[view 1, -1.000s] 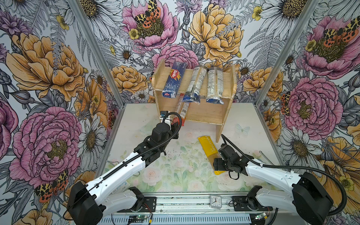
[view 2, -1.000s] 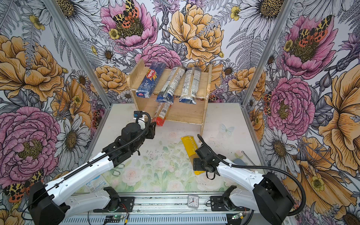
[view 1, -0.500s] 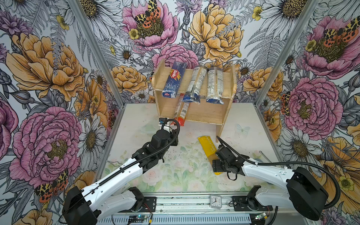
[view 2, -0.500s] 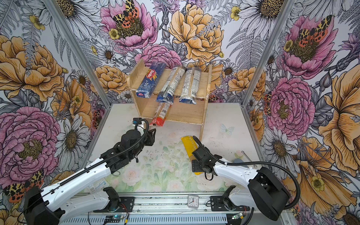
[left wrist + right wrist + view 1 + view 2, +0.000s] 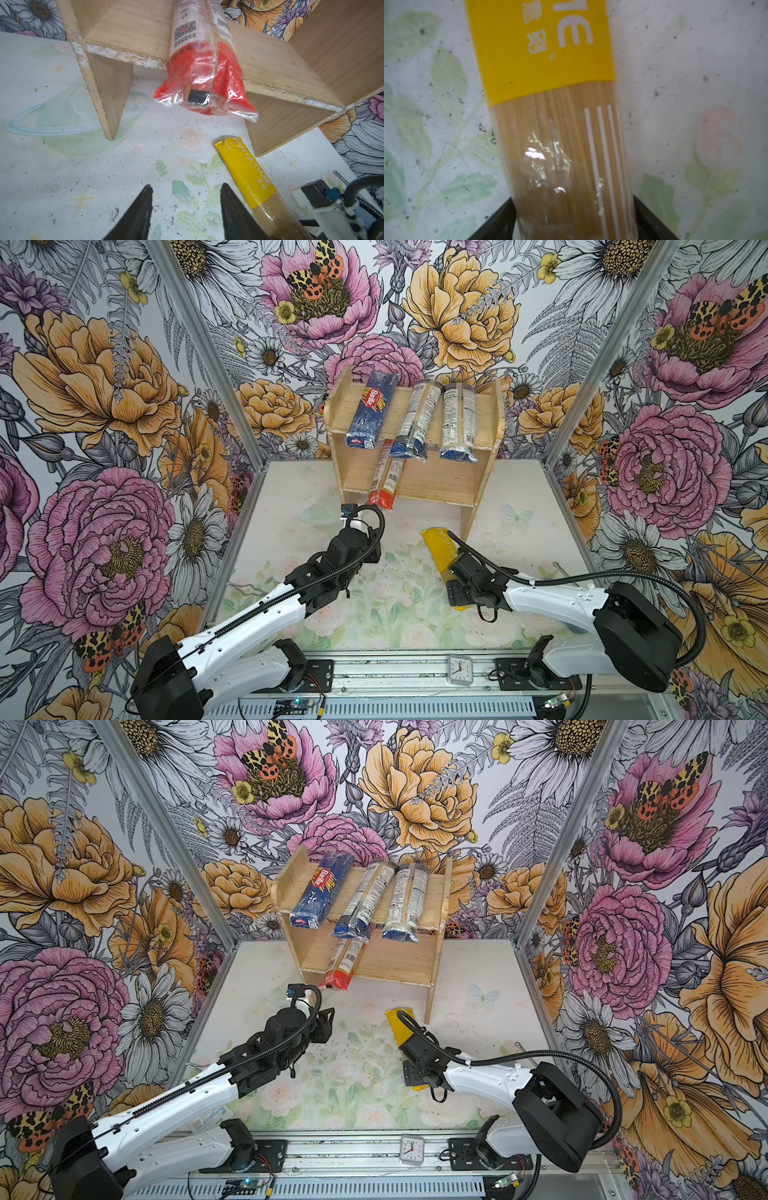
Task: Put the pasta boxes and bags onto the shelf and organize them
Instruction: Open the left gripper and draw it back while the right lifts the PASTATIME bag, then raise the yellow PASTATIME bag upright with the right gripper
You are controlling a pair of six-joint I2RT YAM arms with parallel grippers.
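The left pincer (image 5: 187, 186) is held open and empty over the table (image 5: 62, 176), with only bare surface seen between its parted fingers. Straight ahead of it stands the shelf (image 5: 135, 31). The red pack (image 5: 199, 68) is laid on the lower board, its red end overhanging the front edge toward this pincer. On the upper board the Barilla box (image 5: 370, 414), a clear pack (image 5: 415, 418) and a second clear pack (image 5: 457, 423) are laid side by side. The right pincer (image 5: 573, 198) is closed against both long sides of the yellow pack (image 5: 539, 62), partway along its length. That pack is lying flat on the table, just right of the left pincer, with its yellow end pointed ahead of the right pincer toward the shelf.
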